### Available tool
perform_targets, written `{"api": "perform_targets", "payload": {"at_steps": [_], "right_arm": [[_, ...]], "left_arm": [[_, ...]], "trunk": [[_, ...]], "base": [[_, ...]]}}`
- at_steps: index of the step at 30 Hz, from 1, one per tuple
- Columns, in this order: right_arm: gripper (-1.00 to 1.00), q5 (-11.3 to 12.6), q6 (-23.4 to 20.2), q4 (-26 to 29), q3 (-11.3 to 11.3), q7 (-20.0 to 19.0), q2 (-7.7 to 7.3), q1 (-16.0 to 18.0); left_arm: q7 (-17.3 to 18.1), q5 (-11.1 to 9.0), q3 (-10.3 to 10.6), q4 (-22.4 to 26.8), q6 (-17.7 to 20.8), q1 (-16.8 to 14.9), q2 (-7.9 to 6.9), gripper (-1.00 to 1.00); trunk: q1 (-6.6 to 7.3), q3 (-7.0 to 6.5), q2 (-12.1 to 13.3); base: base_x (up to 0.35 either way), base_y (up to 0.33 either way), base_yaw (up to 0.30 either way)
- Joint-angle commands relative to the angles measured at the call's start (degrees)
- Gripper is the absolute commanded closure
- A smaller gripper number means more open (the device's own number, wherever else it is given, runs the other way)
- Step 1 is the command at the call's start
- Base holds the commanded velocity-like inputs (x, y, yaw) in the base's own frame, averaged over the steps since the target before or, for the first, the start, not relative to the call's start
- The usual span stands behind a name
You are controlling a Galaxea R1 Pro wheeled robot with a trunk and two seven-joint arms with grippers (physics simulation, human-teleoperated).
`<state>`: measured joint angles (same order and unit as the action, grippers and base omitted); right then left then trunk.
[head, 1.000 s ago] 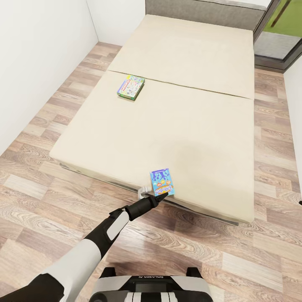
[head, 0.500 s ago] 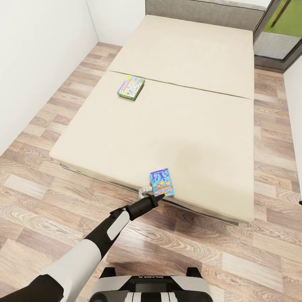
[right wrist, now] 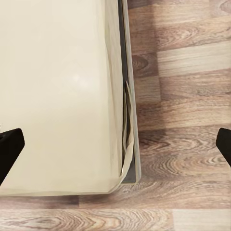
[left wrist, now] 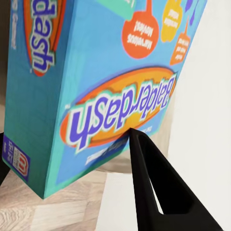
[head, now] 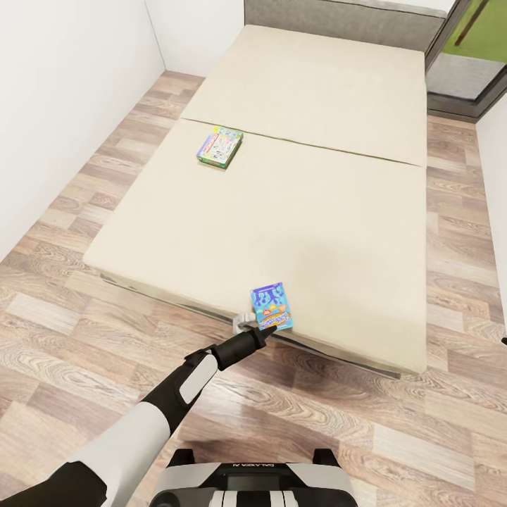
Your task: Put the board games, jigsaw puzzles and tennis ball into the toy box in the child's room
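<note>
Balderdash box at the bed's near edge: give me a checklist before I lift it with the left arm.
1. Left gripper at the blue Balderdash box: ok.
2. Finger across the box's printed face: ok.
3. Jaws shut firmly on the box: cannot tell.
4. Box supported on the bed: ok, at its very edge.
5. Right gripper open, free, over the bed corner: ok.
6. Second game box farther up the bed, out of the way: ok.

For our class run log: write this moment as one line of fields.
left gripper: at blue game, bed edge | right gripper: open, over bed corner | white-green game: on bed
</note>
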<state>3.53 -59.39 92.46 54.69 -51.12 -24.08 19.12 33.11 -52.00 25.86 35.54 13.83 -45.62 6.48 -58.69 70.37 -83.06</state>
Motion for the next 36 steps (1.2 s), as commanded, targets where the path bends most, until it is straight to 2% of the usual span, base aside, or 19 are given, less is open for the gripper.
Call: {"api": "perform_targets", "payload": {"at_steps": [1,8,15,24,31,36], "right_arm": [[-1.0,0.3,-0.5,0.0,0.1,0.1,0.0,0.0],[-1.0,0.3,-0.5,0.0,0.0,0.1,0.1,-0.1],[-1.0,0.4,-0.5,0.0,-0.1,0.1,0.44,-0.2],[-1.0,0.4,-0.5,0.0,-0.4,-0.3,0.57,-0.1],[-1.0,0.4,-0.5,0.0,-0.5,-3.8,0.54,-0.1],[-1.0,0.4,-0.5,0.0,-0.5,-6.4,0.63,-0.2]], "left_arm": [[-0.1,-0.7,0.1,4.2,-0.7,0.4,0.11,1.0],[-0.5,-0.7,0.2,6.9,-0.7,1.7,0.04,1.0],[-2.8,-0.7,0.2,11.7,-0.3,3.7,-0.16,1.0],[-4.3,-0.7,0.2,14.2,-0.1,4.8,-0.22,1.0],[-5.0,-0.7,1.8,15.3,-0.1,5.2,-0.16,1.0],[-6.8,-0.9,3.3,17.0,0.0,5.4,-0.02,1.0]], "trunk": [[-0.04,0.02,0.0],[-0.04,0.02,0.0],[-0.04,0.02,0.0],[-0.04,0.02,0.0],[-0.04,0.02,0.0],[-0.04,0.02,0.0]], "base": [[0.0,0.0,0.0],[0.0,0.0,0.0],[0.0,0.0,0.0],[0.0,0.0,0.0],[0.0,0.0,0.0],[0.0,0.0,0.0]]}}
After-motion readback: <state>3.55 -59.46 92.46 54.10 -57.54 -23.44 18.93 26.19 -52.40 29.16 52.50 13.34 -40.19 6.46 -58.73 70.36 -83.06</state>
